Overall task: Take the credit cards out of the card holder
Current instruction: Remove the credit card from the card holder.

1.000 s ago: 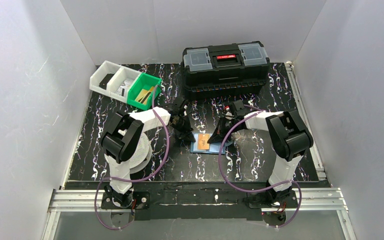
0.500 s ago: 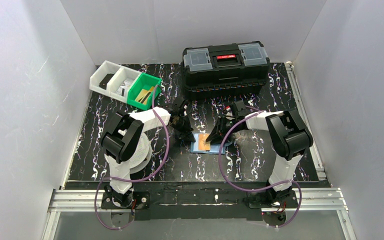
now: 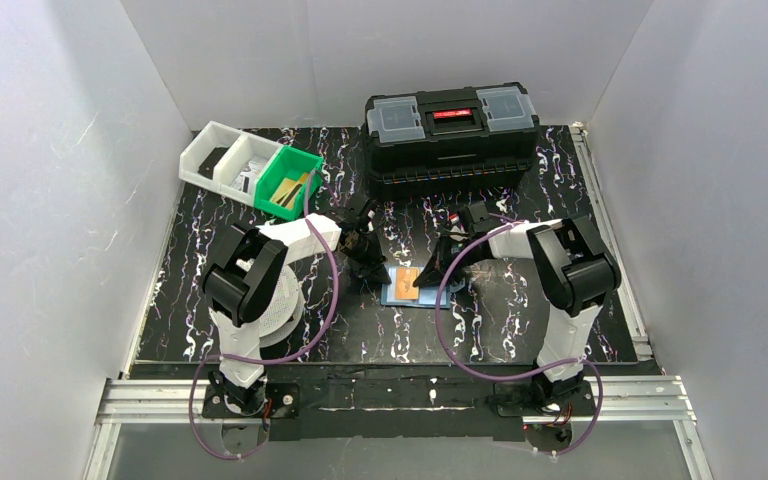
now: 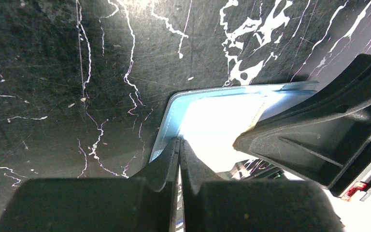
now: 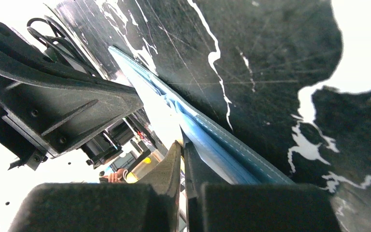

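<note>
The blue card holder (image 3: 400,297) lies open on the black marbled table between both arms. An orange-tan credit card (image 3: 407,276) rests on its paler inside. My left gripper (image 3: 370,266) is shut, its tips (image 4: 179,140) pressed on the holder's left edge (image 4: 171,116). From the right, my right gripper (image 3: 426,278) reaches in low over the holder (image 5: 222,140). Its tips (image 5: 181,144) are shut at the card's edge. The left wrist view shows the card's tan edge (image 4: 254,123) beside the right finger.
A large black toolbox (image 3: 451,135) stands at the back. A green bin (image 3: 288,183) and white bins (image 3: 225,157) sit at the back left. A white round thing (image 3: 282,300) lies by the left arm. White walls close in three sides.
The right gripper opened and shut again at the card's right edge. The card looked raised half a second ago and now sits lower. The left gripper stayed put.
</note>
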`<state>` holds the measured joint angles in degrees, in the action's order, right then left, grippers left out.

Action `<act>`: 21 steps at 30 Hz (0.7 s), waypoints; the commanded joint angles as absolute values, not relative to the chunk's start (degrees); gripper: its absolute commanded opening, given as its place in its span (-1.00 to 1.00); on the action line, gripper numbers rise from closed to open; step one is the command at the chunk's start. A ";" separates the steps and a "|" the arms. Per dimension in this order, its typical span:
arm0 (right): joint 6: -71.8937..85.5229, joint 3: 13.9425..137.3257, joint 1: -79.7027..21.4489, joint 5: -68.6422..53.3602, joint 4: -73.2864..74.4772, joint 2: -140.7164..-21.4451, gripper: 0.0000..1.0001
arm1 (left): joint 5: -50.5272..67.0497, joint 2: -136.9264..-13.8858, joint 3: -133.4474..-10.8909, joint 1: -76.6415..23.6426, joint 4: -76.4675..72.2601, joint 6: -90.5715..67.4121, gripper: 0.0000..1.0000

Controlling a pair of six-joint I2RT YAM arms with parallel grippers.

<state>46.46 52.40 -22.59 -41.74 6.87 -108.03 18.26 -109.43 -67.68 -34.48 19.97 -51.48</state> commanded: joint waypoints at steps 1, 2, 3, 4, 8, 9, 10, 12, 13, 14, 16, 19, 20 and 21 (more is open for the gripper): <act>43.97 52.69 -21.97 -34.03 12.48 -105.00 -0.97 | 12.32 -114.03 -63.92 -36.51 27.13 -49.88 -1.00; 43.49 52.50 -21.62 -33.35 13.01 -103.98 -0.97 | 12.21 -114.00 -63.90 -36.56 27.15 -49.92 -1.00; 42.98 52.31 -21.24 -32.59 13.71 -103.02 -0.97 | 12.09 -113.91 -63.79 -36.55 27.16 -49.94 -1.00; 42.41 52.26 -20.80 -32.00 14.59 -102.17 -0.97 | 11.98 -113.91 -63.71 -36.53 27.20 -49.88 -1.00; 40.21 51.89 -19.70 -29.96 17.12 -99.17 -0.97 | 12.02 -113.95 -63.67 -36.53 27.25 -49.77 -1.00; 39.82 51.75 -19.52 -29.78 17.42 -98.68 -0.97 | 12.16 -113.91 -63.76 -36.48 27.25 -49.64 -1.00; 39.53 51.64 -19.44 -29.61 17.79 -98.19 -0.97 | 12.28 -113.91 -63.78 -36.53 27.25 -49.41 -1.00; 38.89 51.68 -19.34 -29.21 18.42 -97.53 -0.97 | 12.50 -113.70 -64.07 -36.55 27.25 -49.04 -1.00; 38.66 51.64 -19.34 -29.07 18.64 -97.25 -0.97 | 12.70 -113.64 -64.24 -36.56 27.26 -48.78 -1.00; 38.45 51.55 -19.29 -28.89 18.94 -96.95 -0.97 | 12.80 -113.44 -64.38 -36.51 27.28 -48.60 -1.00; 38.24 51.59 -19.25 -28.75 19.23 -96.45 -0.97 | 13.03 -113.02 -64.82 -36.54 27.32 -48.00 -1.00; 37.91 51.72 -19.18 -28.51 19.86 -95.52 -0.97 | 13.42 -112.31 -65.58 -36.55 27.49 -47.29 -1.00; 37.73 51.88 -19.10 -28.48 20.17 -95.12 -0.97 | 13.64 -112.02 -65.91 -36.51 27.58 -47.09 -1.00; 37.63 52.06 -19.08 -28.52 20.40 -94.86 -0.97 | 13.99 -111.79 -66.33 -36.48 27.60 -47.02 -1.00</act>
